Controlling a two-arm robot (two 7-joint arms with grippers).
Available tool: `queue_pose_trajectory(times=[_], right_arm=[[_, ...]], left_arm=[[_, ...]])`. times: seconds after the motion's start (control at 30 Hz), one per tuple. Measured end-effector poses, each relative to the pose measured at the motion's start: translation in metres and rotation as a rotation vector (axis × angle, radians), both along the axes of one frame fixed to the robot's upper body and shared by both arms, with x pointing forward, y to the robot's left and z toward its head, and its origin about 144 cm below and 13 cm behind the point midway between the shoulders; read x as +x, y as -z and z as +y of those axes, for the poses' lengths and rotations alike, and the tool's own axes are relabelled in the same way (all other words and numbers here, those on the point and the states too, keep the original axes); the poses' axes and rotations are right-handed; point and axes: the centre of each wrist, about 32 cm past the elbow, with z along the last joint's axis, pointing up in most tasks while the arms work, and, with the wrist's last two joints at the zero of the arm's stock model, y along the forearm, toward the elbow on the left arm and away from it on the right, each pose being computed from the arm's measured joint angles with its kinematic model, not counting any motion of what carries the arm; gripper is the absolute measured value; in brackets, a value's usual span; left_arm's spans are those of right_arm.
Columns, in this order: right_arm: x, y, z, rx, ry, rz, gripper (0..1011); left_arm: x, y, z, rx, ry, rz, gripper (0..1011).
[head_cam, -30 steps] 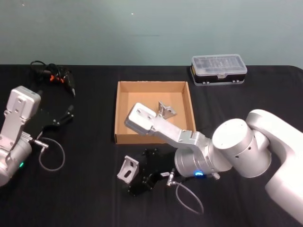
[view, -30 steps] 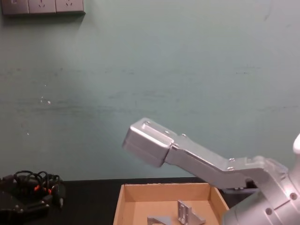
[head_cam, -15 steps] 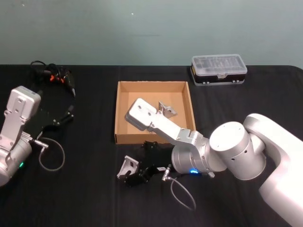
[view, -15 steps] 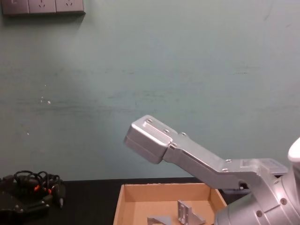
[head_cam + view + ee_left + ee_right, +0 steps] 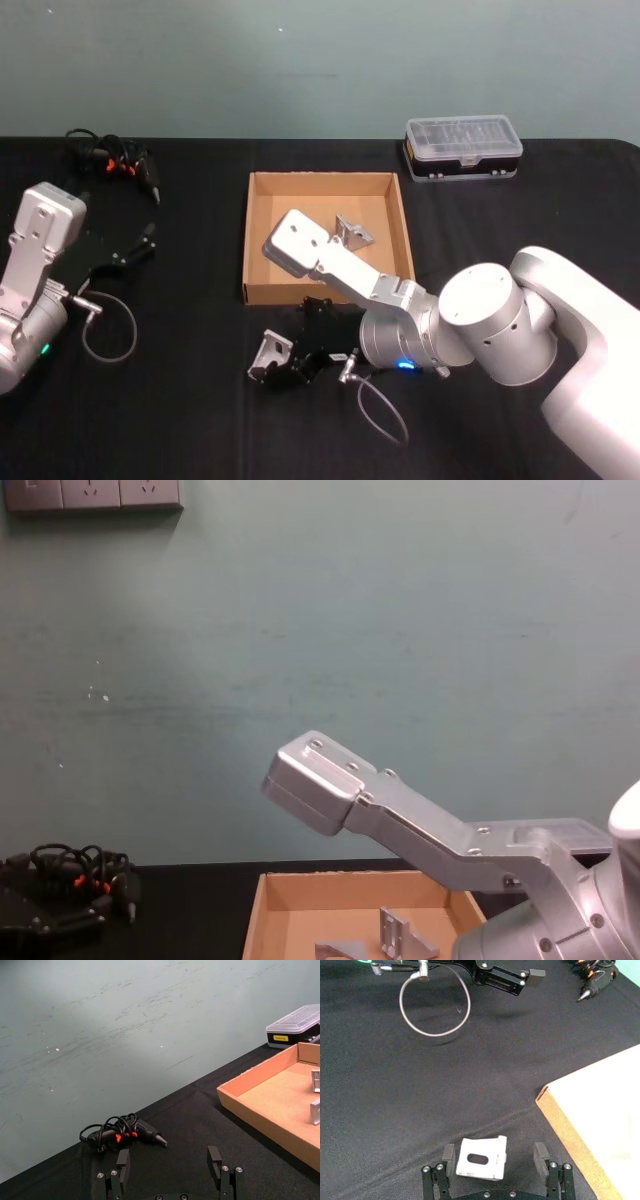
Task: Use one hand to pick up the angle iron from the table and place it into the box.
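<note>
Straddling the angle iron (image 5: 481, 1159), the right gripper (image 5: 494, 1152) has its fingers (image 5: 449, 1153) apart, one on each side of the bracket, not clamped on it. The angle iron lies on the table (image 5: 200, 420) just outside the near wall of the box (image 5: 245, 240), by its left corner. Two more angle irons rest inside the box. The left gripper (image 5: 168, 1156) hangs near the table's left edge, fingers spread.

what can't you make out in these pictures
Right wrist view: whether the right gripper touches the angle iron, too close to tell.
Chest view: front of the box, cut off by the lower edge and the right arm.
Left wrist view: label on the plastic case, too small to read.
</note>
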Motion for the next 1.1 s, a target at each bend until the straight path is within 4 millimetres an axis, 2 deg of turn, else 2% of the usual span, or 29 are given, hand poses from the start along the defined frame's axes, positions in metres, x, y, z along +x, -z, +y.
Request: queue_pose_trajectory(times=[0.2, 0.47, 0.57, 0.7, 0.73, 0.77, 0.83, 0.93, 0.97, 1.1], right_arm=[[-0.0001, -0.0003, 0.0001, 0.000, -0.001, 0.000, 985], [-0.0002, -0.0007, 0.0004, -0.001, -0.003, 0.001, 791], [-0.0002, -0.0008, 0.0005, -0.001, -0.003, 0.001, 660], [-0.0002, -0.0009, 0.0005, -0.001, -0.003, 0.001, 582], [-0.0003, -0.0009, 0.0005, -0.002, -0.004, 0.001, 520], [-0.0003, -0.0010, 0.0005, -0.002, -0.004, 0.001, 508], [-0.0003, -0.0011, 0.0005, -0.002, -0.004, 0.001, 420], [-0.0003, -0.0011, 0.0006, -0.002, -0.004, 0.001, 362], [-0.0003, -0.0012, 0.0006, -0.002, -0.005, 0.002, 303], [-0.0003, -0.0012, 0.0006, -0.001, -0.005, 0.002, 176]], left_arm=[[0.0000, 0.0000, 0.0000, 0.000, 0.000, 0.000, 1011], [0.0000, 0.0000, 0.0000, 0.000, 0.000, 0.000, 1011], [0.0000, 0.0000, 0.0000, 0.000, 0.000, 0.000, 1011], [0.0000, 0.0000, 0.0000, 0.000, 0.000, 0.000, 1011], [0.0000, 0.0000, 0.0000, 0.000, 0.000, 0.000, 1011], [0.0000, 0.0000, 0.0000, 0.000, 0.000, 0.000, 1011], [0.0000, 0.0000, 0.0000, 0.000, 0.000, 0.000, 1011], [0.0000, 0.0000, 0.0000, 0.000, 0.000, 0.000, 1011], [0.0000, 0.0000, 0.0000, 0.000, 0.000, 0.000, 1011], [0.0000, 0.0000, 0.0000, 0.000, 0.000, 0.000, 1011]])
